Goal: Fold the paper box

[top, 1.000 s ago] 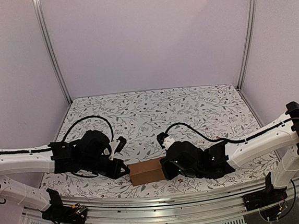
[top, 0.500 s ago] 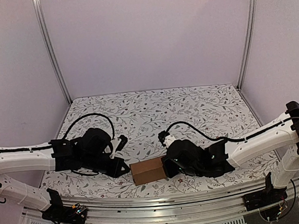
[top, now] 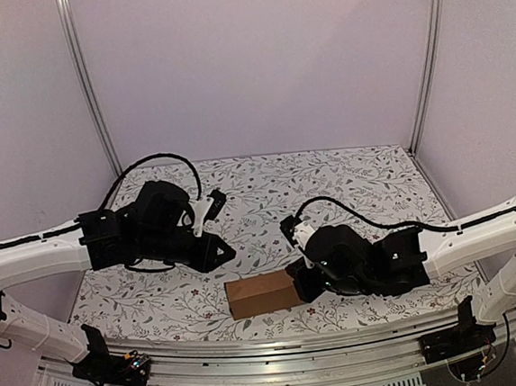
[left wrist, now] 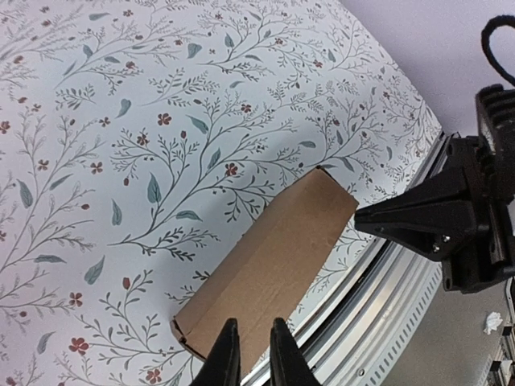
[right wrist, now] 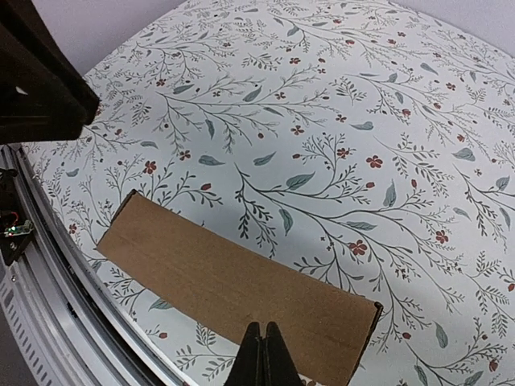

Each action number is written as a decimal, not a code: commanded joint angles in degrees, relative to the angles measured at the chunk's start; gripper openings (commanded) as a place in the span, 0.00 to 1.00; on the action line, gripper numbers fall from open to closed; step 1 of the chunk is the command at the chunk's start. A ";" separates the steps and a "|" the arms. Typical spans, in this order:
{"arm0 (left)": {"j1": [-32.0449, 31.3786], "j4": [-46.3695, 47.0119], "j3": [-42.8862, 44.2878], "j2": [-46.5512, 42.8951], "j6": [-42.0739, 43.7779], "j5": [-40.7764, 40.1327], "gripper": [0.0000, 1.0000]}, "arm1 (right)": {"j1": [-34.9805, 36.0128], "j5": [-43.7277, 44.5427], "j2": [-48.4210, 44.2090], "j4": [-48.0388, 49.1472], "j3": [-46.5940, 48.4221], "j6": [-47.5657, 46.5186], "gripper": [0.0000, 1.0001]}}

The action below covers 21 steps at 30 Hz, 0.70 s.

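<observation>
Under everything, the table (top: pixel 348 185): floral-printed cloth, walled on three sides, with a metal rail (top: pixel 280 345) along the near edge.
Paper box (top: pixel 260 294): a brown carton already in its rectangular form. It lies flat with its long side along the near edge, just short of the rail and between the two grippers. No loose flap shows from above, and its end faces are not clear to see.
Right gripper (right wrist: pixel 261 354): fingers pressed together with nothing between them, at the box's right end. Whether the tips touch the card I cannot tell.
Left gripper (left wrist: pixel 253 358): fingers a narrow slit apart and empty. It hangs above the cloth behind the box's left end, not touching it.
Step in hand: by its shape the folding looks close to finished, probably at seating or checking the right end flap.
Next move: likely a gentle push on that end. With the left side unsupported, the light carton could slide along the cloth.
</observation>
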 commanded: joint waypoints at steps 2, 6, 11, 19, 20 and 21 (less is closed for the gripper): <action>2.54 0.68 1.42 5.30 2.42 -0.28 0.10 | 1.63 -5.27 -4.58 -2.24 -3.18 -2.01 0.00; 3.71 3.14 2.06 9.76 2.54 1.01 0.05 | 3.29 -9.21 -4.34 -1.91 -5.64 -2.11 0.00; 4.73 4.85 3.26 15.17 2.63 3.50 0.02 | 4.14 -7.13 -0.21 0.24 -8.47 2.27 0.00; 5.16 6.35 3.67 20.83 2.03 7.38 0.00 | -0.69 -3.87 7.16 7.30 -7.04 6.86 0.00; 5.20 6.51 3.50 21.02 1.88 7.66 0.00 | -1.72 -3.97 7.76 8.88 -6.78 6.93 0.00; 5.18 6.53 3.33 21.22 1.76 8.04 0.00 | -2.59 -4.23 8.65 9.79 -6.23 6.67 0.00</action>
